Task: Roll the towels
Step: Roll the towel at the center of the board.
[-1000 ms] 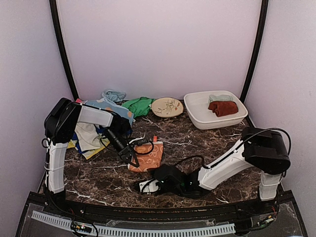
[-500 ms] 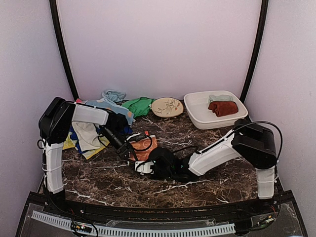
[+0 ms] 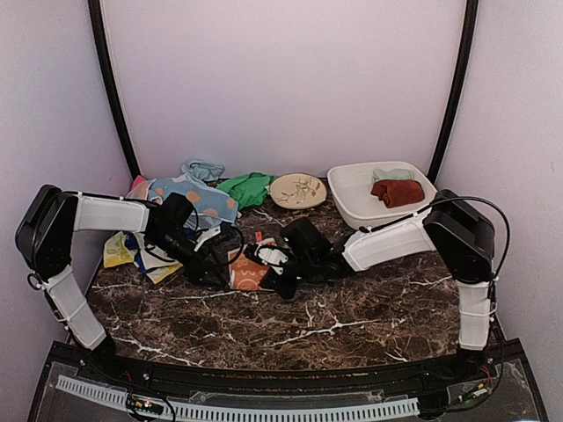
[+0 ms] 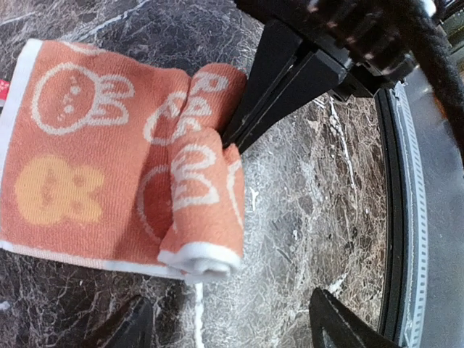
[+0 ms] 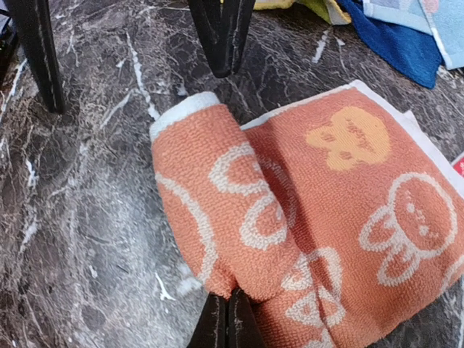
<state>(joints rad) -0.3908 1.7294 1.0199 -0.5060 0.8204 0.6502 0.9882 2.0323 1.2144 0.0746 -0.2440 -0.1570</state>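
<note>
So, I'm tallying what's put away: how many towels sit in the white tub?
2. A dark red towel lies mid-tub, and a pale towel sits behind it by the far wall. More could be hidden underneath.

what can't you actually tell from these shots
Top view: how far the orange towel is rolled; the left gripper and right gripper overlap it.
Right wrist view: whether the shut right gripper pinches cloth; the roll hides its tips.
Top view: the pale cloth in the tub; the dark red towel overlaps it.
</note>
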